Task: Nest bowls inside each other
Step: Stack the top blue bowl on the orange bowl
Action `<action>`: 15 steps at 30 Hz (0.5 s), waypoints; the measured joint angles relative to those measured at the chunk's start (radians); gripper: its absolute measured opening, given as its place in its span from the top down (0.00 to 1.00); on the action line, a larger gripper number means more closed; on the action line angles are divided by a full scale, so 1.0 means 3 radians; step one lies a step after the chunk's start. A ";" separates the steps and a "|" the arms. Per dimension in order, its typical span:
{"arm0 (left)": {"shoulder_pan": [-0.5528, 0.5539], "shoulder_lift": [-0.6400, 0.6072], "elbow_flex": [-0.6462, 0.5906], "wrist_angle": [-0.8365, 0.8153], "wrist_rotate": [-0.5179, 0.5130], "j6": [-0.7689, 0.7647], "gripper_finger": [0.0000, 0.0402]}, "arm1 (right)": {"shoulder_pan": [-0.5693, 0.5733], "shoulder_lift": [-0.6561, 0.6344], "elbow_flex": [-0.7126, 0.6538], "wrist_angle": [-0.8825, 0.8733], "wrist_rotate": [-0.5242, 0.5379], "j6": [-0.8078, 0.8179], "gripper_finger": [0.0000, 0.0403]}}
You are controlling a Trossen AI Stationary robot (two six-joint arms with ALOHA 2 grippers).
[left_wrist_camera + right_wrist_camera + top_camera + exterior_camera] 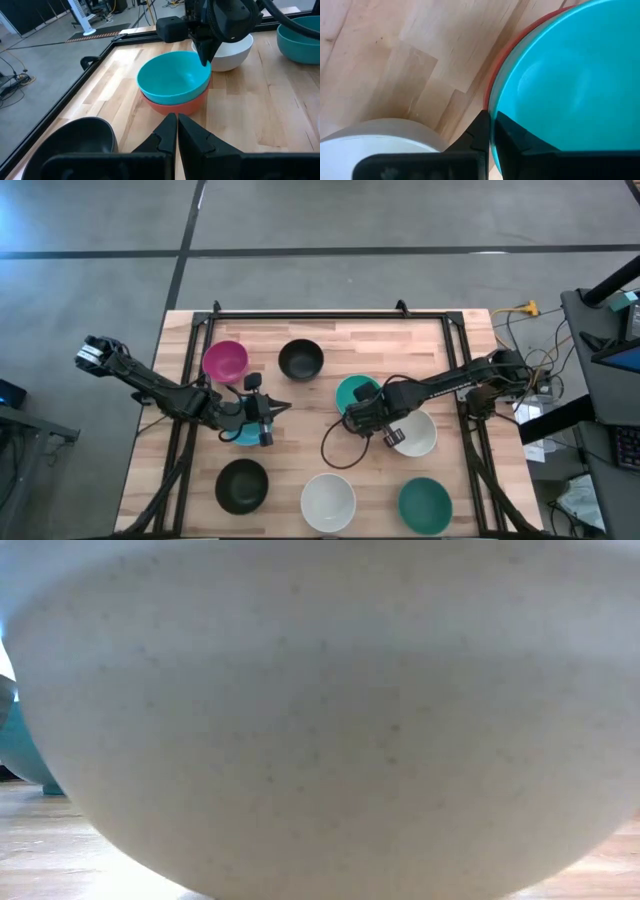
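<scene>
Background, as recorded: smooth grey concrete floor (330, 220) filled the upper frame of the high view, crossed by dark seam lines. Pale butcher-block wooden table (370, 345) with black metal edge frame (330, 314), centre. Dark equipment bench (600, 340) and loose cables (520, 320), right edge.
</scene>
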 joint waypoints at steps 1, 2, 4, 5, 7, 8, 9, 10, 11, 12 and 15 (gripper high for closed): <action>-0.0001 0.0000 0.0000 0.0000 0.0000 0.0000 1.00 | 0.0000 0.0000 -0.0004 0.0003 0.0000 -0.0009 0.97; 0.0000 0.0000 0.0000 -0.0001 0.0000 0.0000 1.00 | 0.0000 0.0000 -0.0007 0.0005 0.0000 -0.0009 0.97; -0.0001 0.0000 0.0003 0.0000 0.0002 0.0000 1.00 | 0.0000 0.0000 -0.0020 0.0024 0.0000 -0.0010 0.97; 0.0000 0.0000 0.0003 0.0000 0.0002 0.0000 1.00 | 0.0000 0.0000 -0.0028 0.0035 0.0000 -0.0009 0.97; 0.0000 0.0000 0.0003 -0.0001 0.0003 0.0000 1.00 | 0.0000 0.0000 -0.0051 0.0056 -0.0001 -0.0009 0.97; 0.0000 0.0000 0.0003 -0.0001 0.0003 0.0000 1.00 | 0.0000 0.0000 -0.0064 0.0064 0.0000 -0.0010 0.97; 0.0000 0.0000 0.0003 -0.0001 0.0004 0.0000 1.00 | 0.0000 0.0000 -0.0078 0.0070 0.0000 -0.0015 0.97; -0.0001 0.0000 0.0003 -0.0001 0.0004 0.0000 1.00 | 0.0000 0.0000 -0.0094 0.0081 0.0000 -0.0025 0.97; 0.0000 0.0000 0.0003 -0.0001 0.0004 0.0000 1.00 | 0.0001 0.0000 -0.0105 0.0091 0.0000 -0.0035 0.97; 0.0000 0.0000 0.0003 -0.0001 0.0006 0.0000 1.00 | 0.0001 0.0000 -0.0118 0.0106 0.0000 -0.0040 0.97; 0.0000 0.0000 0.0003 -0.0001 0.0008 0.0000 1.00 | 0.0004 -0.0001 -0.0140 0.0156 0.0001 -0.0057 0.97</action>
